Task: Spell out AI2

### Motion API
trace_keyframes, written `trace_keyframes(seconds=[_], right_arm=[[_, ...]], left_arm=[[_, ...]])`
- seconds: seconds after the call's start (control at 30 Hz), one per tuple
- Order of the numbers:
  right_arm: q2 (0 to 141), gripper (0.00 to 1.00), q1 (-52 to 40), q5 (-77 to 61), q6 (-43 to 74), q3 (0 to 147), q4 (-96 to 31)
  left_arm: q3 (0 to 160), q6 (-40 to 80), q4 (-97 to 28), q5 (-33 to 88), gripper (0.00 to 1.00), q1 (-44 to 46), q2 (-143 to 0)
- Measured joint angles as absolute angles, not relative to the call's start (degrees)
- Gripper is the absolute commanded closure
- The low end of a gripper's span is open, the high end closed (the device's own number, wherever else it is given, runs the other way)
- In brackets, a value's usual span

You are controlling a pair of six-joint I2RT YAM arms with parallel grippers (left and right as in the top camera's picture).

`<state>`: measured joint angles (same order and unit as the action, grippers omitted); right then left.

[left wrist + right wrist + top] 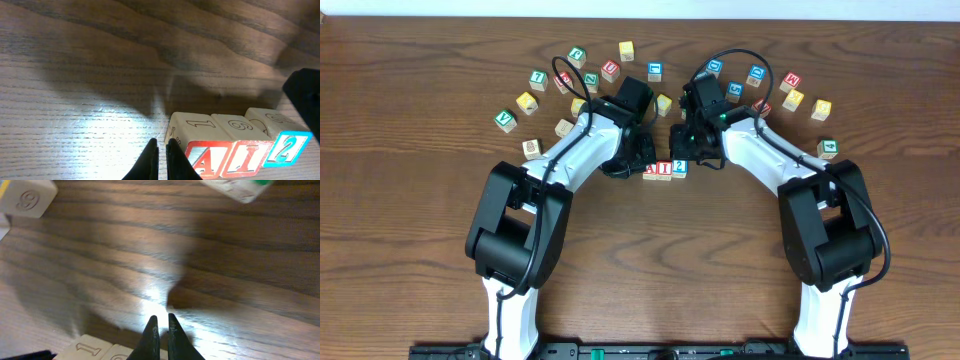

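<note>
A block (202, 160), I block (250, 159) and 2 block (287, 147) stand in one touching row.
Your left gripper (161, 145), narrowed and empty, has A just right of its tips; your right gripper (161, 320), equally narrow and empty, is beside the blocks.

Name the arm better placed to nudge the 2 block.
Right. Its pincer sits beside the 2 block; the left pincer is by the A block, at the row's other end.

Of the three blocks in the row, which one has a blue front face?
The 2 block, at the row's end: its face is framed blue, while the A block and the I block are red.
</note>
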<state>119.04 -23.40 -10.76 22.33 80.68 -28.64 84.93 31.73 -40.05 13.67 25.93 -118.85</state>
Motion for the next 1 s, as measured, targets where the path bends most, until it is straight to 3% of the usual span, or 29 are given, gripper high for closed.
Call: trace_keyframes(seconds=[0.87, 1.0], right_arm=[[119.07, 0.99, -24.25, -12.53, 19.86, 80.68, -31.07], [119.09, 0.95, -24.25, -12.71, 19.84, 80.68, -31.00]], left_arm=[[84.93, 31.73, -40.05, 13.67, 0.92, 25.93, -118.85], [84.93, 31.73, -40.05, 13.69, 0.92, 25.93, -118.85]])
